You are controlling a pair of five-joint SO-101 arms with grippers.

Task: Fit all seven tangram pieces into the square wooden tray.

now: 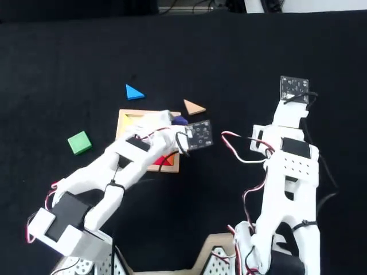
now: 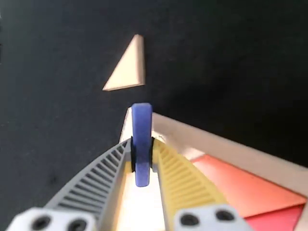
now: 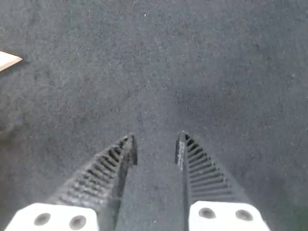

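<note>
Pincer around flat blue piece

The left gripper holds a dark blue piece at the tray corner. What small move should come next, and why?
Probably shift the dark blue piece a little inward and lower it. The left gripper is shut on it, it stands on edge over a corner of the wooden tray, and a red piece already lies in the tray nearby.

Overhead view far, wrist views close, left shares tan triangle
</note>
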